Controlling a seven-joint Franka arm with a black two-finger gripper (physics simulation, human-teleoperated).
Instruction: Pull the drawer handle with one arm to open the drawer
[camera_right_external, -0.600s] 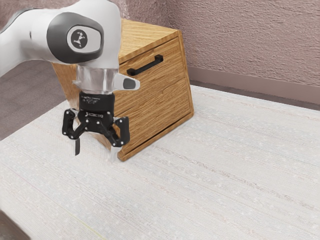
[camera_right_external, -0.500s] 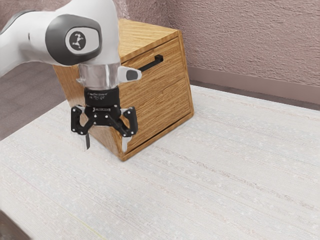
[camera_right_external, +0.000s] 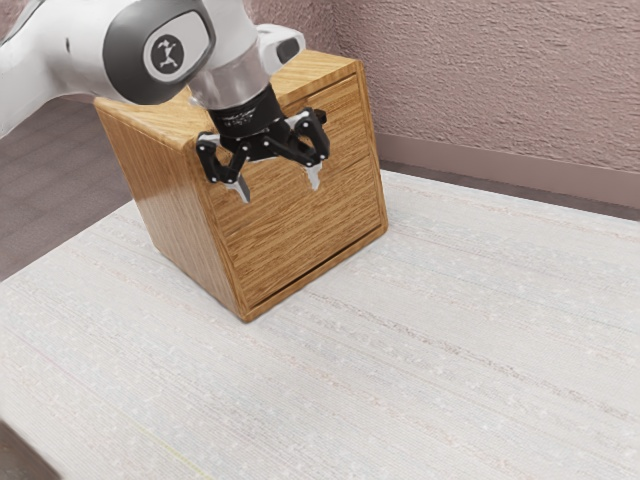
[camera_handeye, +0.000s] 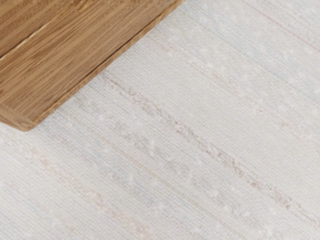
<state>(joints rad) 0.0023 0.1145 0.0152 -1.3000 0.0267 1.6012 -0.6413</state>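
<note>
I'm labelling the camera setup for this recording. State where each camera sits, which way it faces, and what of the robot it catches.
Exterior view: raised at the arm's side, looking down across the table at the wooden cabinet and the wall; the white arm and its open fingers show before the cabinet's upper front.
Wrist view: on the hand, facing down at a lower corner of the cabinet and the table.
Shared: the cabinet and the table.
</note>
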